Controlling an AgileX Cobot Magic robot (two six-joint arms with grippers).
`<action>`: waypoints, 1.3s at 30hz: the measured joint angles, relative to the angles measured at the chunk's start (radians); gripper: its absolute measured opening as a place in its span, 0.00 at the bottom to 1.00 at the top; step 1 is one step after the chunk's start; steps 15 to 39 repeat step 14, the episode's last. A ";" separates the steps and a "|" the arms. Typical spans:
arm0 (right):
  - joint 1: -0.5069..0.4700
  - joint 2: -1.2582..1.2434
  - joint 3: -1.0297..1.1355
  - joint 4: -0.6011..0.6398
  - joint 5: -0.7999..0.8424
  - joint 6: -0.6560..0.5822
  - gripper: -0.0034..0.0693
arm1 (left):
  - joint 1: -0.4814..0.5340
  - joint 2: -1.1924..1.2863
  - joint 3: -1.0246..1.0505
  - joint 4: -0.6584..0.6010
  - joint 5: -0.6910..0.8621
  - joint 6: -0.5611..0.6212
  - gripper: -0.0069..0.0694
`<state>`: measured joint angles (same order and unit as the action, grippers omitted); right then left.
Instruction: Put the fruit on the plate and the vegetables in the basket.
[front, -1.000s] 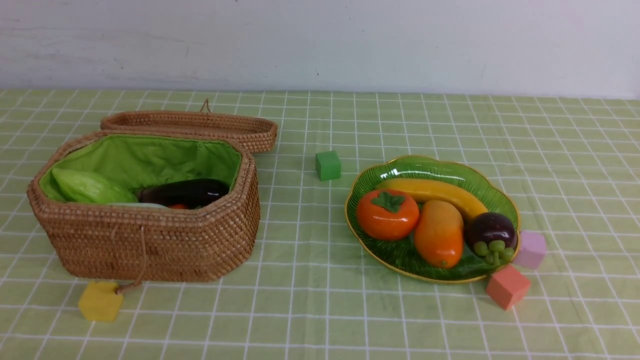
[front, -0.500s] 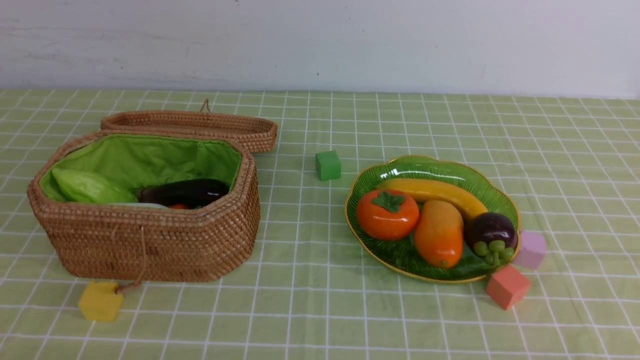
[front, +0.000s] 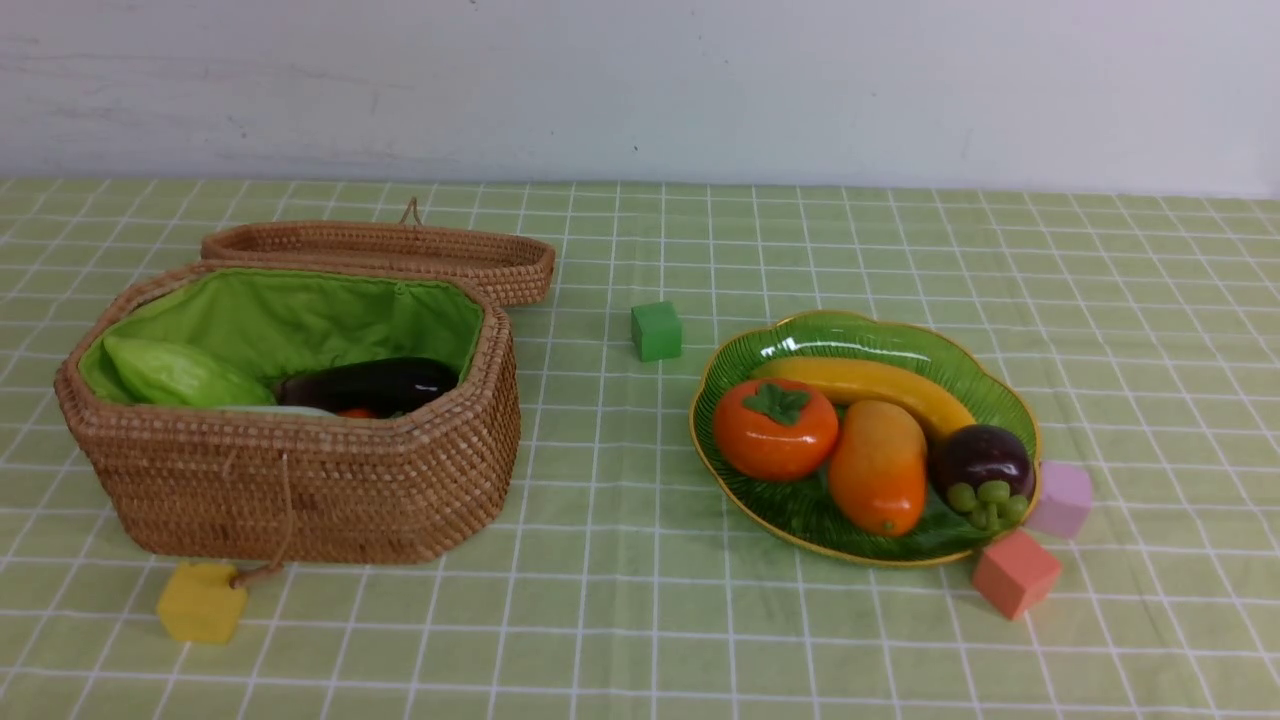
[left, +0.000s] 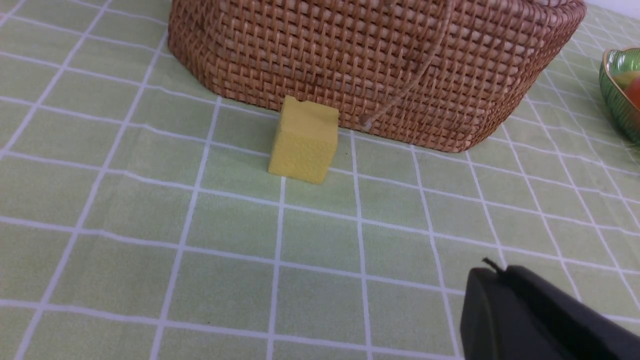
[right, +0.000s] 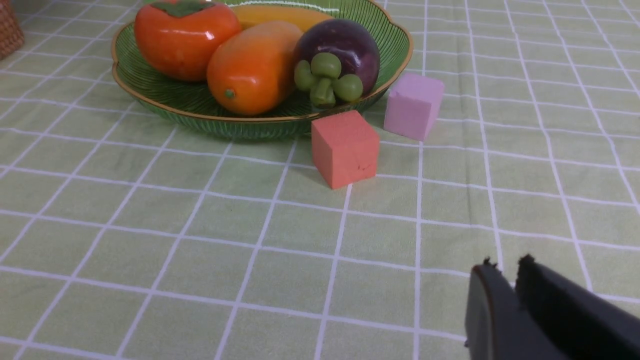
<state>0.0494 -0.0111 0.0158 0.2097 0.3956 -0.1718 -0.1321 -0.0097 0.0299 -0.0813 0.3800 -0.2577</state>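
Judging from how things lie, the sorting looks finished, so the step in hand is a clean retreat. All four fruits sit on the plate (front: 1010, 400) at the right: persimmon (front: 775, 428), mango (front: 878, 466), banana (front: 870, 385) and mangosteen (front: 982, 462). In the basket (front: 300, 480) at the left, the gourd (front: 175, 375) and eggplant (front: 370, 385) show, with slivers of something orange and something pale beside them. The left gripper (left: 492, 280) hovers clenched and empty near the yellow cube (left: 304, 139); the right gripper (right: 505, 272) has its jaws parted a sliver, grasping nothing, near the red cube (right: 345, 148). Doing this well means pulling both arms back low and straight, clear of the cubes and the plate's rim.
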 joint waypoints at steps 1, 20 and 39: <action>0.000 0.000 0.000 0.000 0.000 0.000 0.16 | 0.000 0.000 0.000 0.000 0.000 0.000 0.10; 0.000 0.000 0.000 0.000 0.000 -0.001 0.19 | 0.000 0.000 0.000 0.000 0.000 0.000 0.11; 0.000 0.000 0.000 0.000 0.000 -0.001 0.19 | 0.000 0.000 0.000 0.000 0.000 0.000 0.11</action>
